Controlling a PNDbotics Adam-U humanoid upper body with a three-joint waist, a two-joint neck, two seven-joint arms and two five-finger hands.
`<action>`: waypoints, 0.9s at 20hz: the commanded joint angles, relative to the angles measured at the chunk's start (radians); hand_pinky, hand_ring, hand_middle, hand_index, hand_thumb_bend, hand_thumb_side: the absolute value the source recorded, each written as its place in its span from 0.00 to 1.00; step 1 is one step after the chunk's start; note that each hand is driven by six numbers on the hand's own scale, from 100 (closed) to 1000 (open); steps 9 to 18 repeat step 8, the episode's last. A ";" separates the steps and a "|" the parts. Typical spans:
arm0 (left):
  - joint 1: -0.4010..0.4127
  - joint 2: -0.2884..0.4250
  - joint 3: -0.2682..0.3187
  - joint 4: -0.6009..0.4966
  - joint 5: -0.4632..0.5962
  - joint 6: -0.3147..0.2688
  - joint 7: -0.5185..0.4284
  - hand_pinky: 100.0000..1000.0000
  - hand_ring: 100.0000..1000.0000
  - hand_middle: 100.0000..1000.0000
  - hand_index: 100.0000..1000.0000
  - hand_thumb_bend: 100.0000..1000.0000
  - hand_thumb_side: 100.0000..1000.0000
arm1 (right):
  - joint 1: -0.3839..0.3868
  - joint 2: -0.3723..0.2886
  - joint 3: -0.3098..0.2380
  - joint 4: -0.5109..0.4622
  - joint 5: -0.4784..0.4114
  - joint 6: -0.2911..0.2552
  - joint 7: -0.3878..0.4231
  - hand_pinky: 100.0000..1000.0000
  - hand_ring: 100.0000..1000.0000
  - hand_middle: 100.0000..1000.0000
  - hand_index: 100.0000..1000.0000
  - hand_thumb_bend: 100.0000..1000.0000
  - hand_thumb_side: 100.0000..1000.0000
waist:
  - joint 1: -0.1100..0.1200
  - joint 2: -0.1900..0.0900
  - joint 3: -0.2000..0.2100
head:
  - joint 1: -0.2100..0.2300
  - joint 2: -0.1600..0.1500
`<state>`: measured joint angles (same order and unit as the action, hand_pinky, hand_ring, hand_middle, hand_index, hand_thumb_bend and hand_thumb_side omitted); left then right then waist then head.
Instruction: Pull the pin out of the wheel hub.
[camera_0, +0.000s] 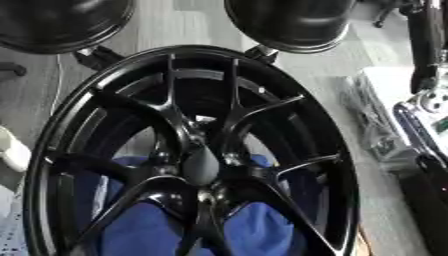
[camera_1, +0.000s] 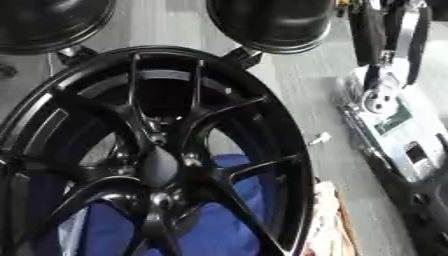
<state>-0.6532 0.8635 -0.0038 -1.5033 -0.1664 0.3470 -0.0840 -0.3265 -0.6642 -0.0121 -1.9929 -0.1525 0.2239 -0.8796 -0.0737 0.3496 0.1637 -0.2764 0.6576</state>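
Wheel hub (camera_0: 229, 161) sits centre, a grey tapered piece (camera_0: 203, 164), probably the pin, seated in it. My right arm (camera_1: 385, 75) stands far right, well apart; I cannot tell its hand's state. My left hand is unseen. Extraction appears outstanding: the next move calls for reaching the hub.

**The robot's right arm along the right edge, black shells and silver metal**

The right arm (camera_1: 382, 35) has a glossy black, rounded upper shell edged by a bright silver strip. Below it sits a silver joint (camera_0: 430, 102) with rounded, polished faces and a small round opening. A pale flat panel under it carries a green patch (camera_1: 395, 121) (its marking cannot be read). The lower casing (camera_0: 429, 200) is plain black.
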 joint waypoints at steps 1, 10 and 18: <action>0.032 0.010 0.049 -0.137 0.130 -0.024 0.100 0.90 0.69 0.66 0.73 0.00 0.62 | -0.017 -0.030 -0.011 -0.007 0.020 0.025 -0.013 0.63 0.61 0.50 0.64 0.00 0.61 | 0.003 -0.026 0.000 | -0.005 -0.004; 0.204 -0.115 0.081 -0.468 0.298 -0.074 0.240 0.91 0.69 0.66 0.74 0.00 0.67 | -0.031 -0.025 -0.012 -0.007 0.035 0.036 -0.005 0.63 0.61 0.51 0.64 0.00 0.61 | -0.008 -0.019 0.001 | 0.008 -0.005; 0.204 -0.115 0.081 -0.468 0.298 -0.074 0.240 0.91 0.69 0.66 0.74 0.00 0.67 | -0.031 -0.025 -0.012 -0.007 0.035 0.036 -0.005 0.63 0.61 0.51 0.64 0.00 0.61 | -0.008 -0.019 0.001 | 0.008 -0.005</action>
